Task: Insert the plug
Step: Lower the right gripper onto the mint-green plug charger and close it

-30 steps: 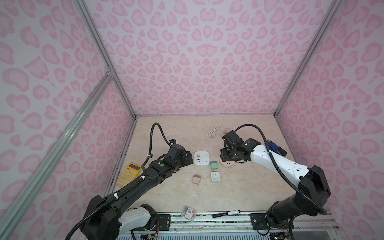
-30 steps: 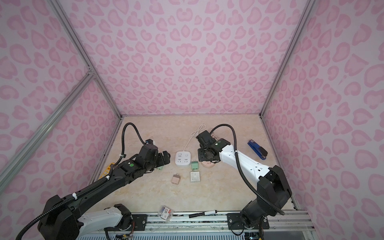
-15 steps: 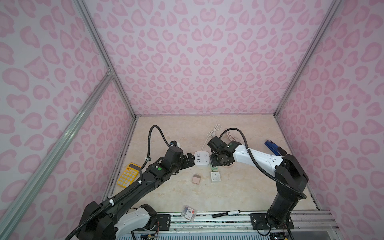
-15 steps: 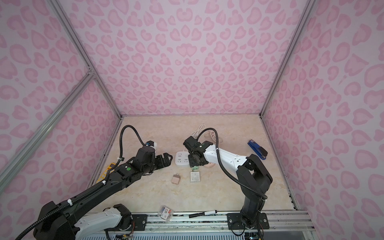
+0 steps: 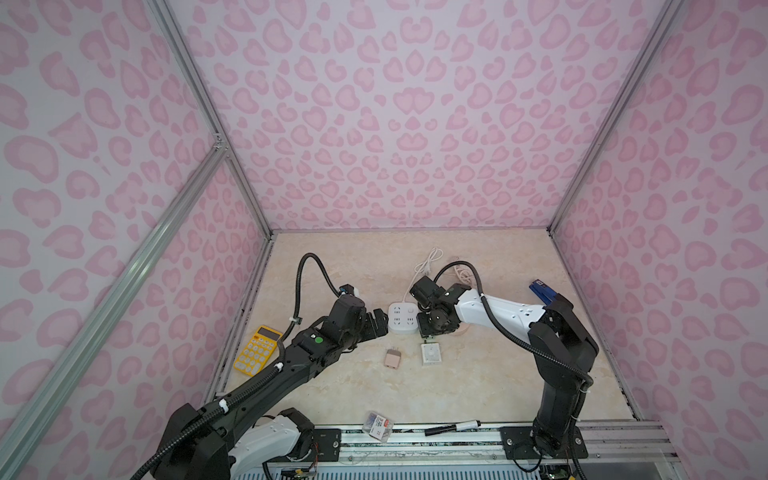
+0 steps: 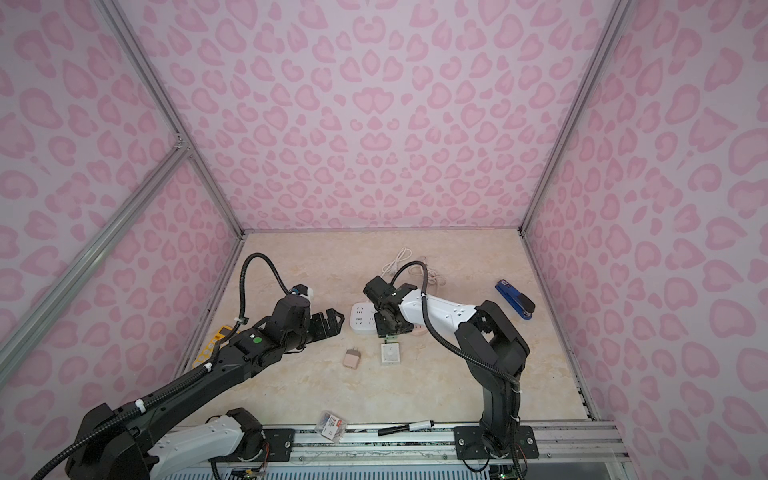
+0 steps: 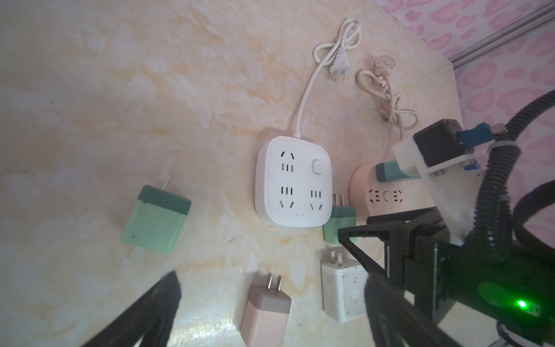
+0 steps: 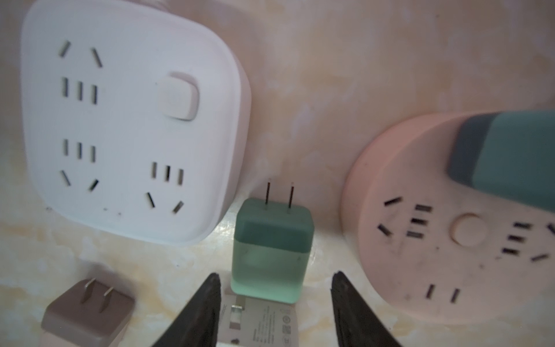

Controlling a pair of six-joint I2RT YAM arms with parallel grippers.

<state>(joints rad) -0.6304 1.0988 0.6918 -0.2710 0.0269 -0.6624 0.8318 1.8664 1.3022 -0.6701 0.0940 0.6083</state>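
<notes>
Far left: yellow calculator (image 5: 257, 351), flat by the wall, well left of the strip (image 5: 402, 318) and nearer the front.

Next, left gripper (image 5: 376, 322) hangs just left of the strip, jaws spread wide with nothing between them. Its wrist view shows a second green plug (image 7: 156, 219) lying flat on the strip's side away from the round socket (image 7: 378, 192).

The strip is white and square, flat on the table (image 5: 478, 395). Its cord (image 7: 306, 99) runs off the far edge to a loose loop.

Front of the strip: pink plug (image 5: 392, 358) and, right of it, white plug (image 5: 431, 353). Both lie flat, apart from each other.

The green plug (image 8: 271, 249), the one to go in, lies flat off the strip's front right corner, between strip and round socket. Its prongs are bare and it is not yet in any outlet.

The right gripper (image 8: 276, 275) covers that spot in both top views. Jaws stand apart, one finger either side of the plug's back end. A gap shows on both sides, so no grip.

The round socket is pink and sits just right of the strip, with a third green plug (image 8: 510, 156) seated in it.

Far right: blue stapler (image 5: 542, 291), well right of the strip.
</notes>
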